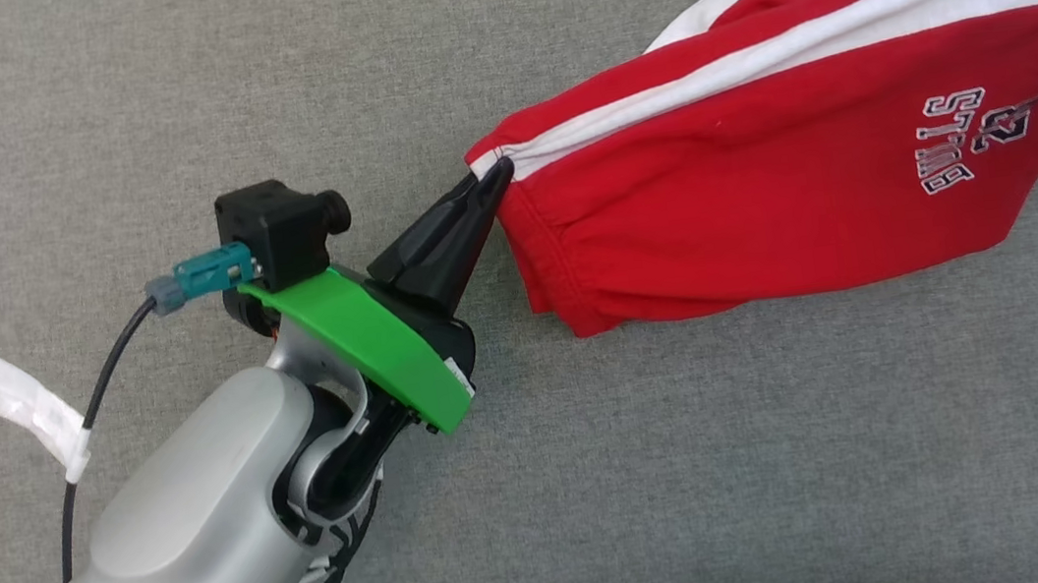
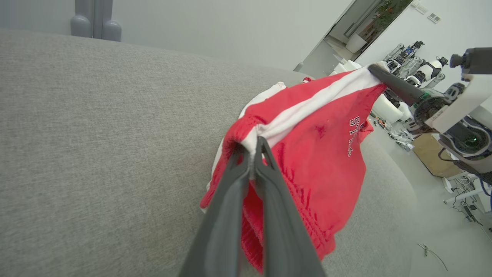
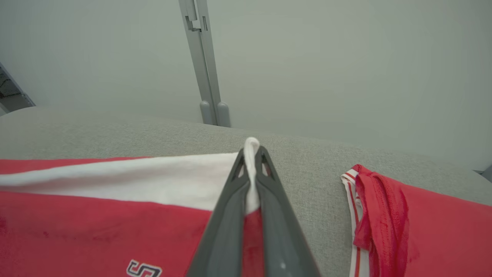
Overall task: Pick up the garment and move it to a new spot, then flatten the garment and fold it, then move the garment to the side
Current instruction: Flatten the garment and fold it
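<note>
The garment [image 1: 761, 163] is a pair of red shorts with a white side stripe and dark lettering, stretched between my two grippers over the grey fabric surface [image 1: 159, 98]. My left gripper [image 1: 497, 173] is shut on the white stripe at the left corner of the waistband, and the left wrist view has its tips [image 2: 251, 144] pinching that corner while the garment [image 2: 315, 146] hangs below. My right gripper [image 3: 252, 150] is shut on the white stripe at the far end of the garment [image 3: 96, 215]. The left wrist view also catches the right gripper [image 2: 373, 69] at the upper right.
A second red and white garment [image 3: 423, 231] lies on the surface just right of my right gripper. A white tape tag [image 1: 7, 394] hangs on my left arm's cable. A grey post [image 3: 203, 77] stands behind the surface. Past the surface's edge are other robots [image 2: 415, 65] and a cardboard box [image 2: 434, 154].
</note>
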